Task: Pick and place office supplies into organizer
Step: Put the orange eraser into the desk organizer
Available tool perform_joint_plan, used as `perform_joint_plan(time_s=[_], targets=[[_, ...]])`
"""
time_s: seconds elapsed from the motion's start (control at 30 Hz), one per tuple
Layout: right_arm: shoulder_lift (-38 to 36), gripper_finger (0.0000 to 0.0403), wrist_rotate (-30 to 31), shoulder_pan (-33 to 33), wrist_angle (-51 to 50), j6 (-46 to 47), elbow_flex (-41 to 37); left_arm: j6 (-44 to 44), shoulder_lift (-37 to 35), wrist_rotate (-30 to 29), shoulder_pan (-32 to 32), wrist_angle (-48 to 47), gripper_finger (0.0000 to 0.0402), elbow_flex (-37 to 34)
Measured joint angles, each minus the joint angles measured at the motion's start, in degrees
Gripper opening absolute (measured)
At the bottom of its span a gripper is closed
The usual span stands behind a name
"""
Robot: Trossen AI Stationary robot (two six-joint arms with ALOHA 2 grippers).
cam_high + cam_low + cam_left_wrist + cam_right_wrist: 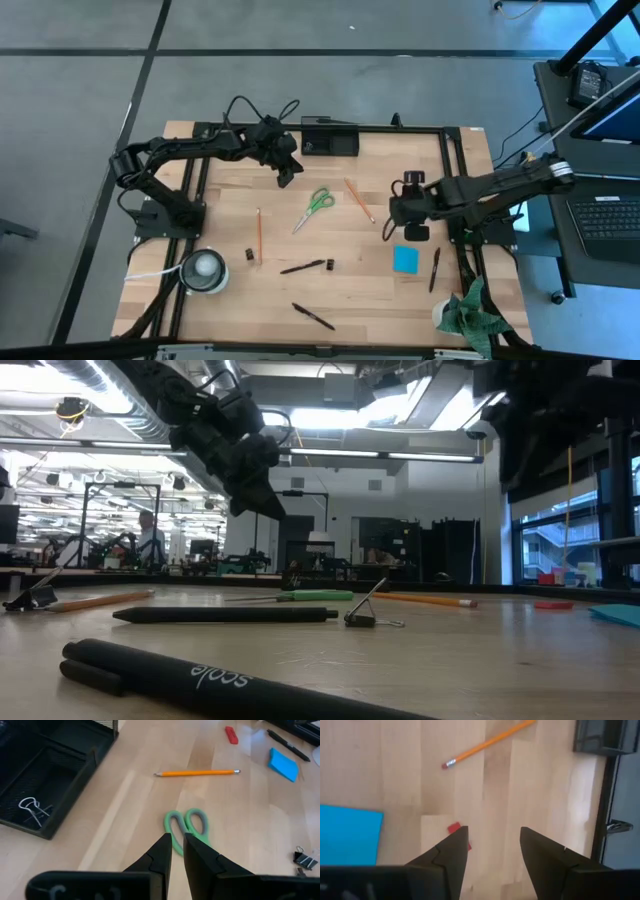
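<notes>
The scissors [320,204], centre frame on the counter [370,290], look rigid, light and flat: grip the blades; left gripper [175,851] jaws nearly closed, empty, right gripper [492,847] jaws open.

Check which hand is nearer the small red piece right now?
Right. The right hand hangs open high above the small red piece, which shows beside one finger. The left hand is across the table, near the organizer and the scissors.

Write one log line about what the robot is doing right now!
left gripper: nearly shut, empty, above scissors | right gripper: open, over red piece | organizer: holds one clip
</notes>
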Motion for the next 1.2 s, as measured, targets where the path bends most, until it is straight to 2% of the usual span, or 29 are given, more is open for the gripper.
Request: perform_joint_plan(time_s=[0.37, 0.6, 0.9, 1.2], targets=[[6.55, 0.0182, 1.09, -0.36, 0.17, -3.93, -0.02, 0.3, 0.02, 0.0, -1.4, -0.02, 0.0043, 0.0], [7.95, 0.0182, 6.07, -1.61, 0.09, 5.98, -0.04, 1.2, 0.02, -0.02, -1.46, -0.02, 0.0043, -0.02], [7.98, 0.0183, 5.5, -1.7, 0.44, 4.98, -0.04, 1.2, 0.02, -0.02, -1.46, -0.02, 0.0043, -0.02], [7.98, 0.0223, 5.4, -2.12, 1.67, 4.56, -0.02, 1.2, 0.02, -0.02, -1.46, 0.0, 0.0043, -0.02]])
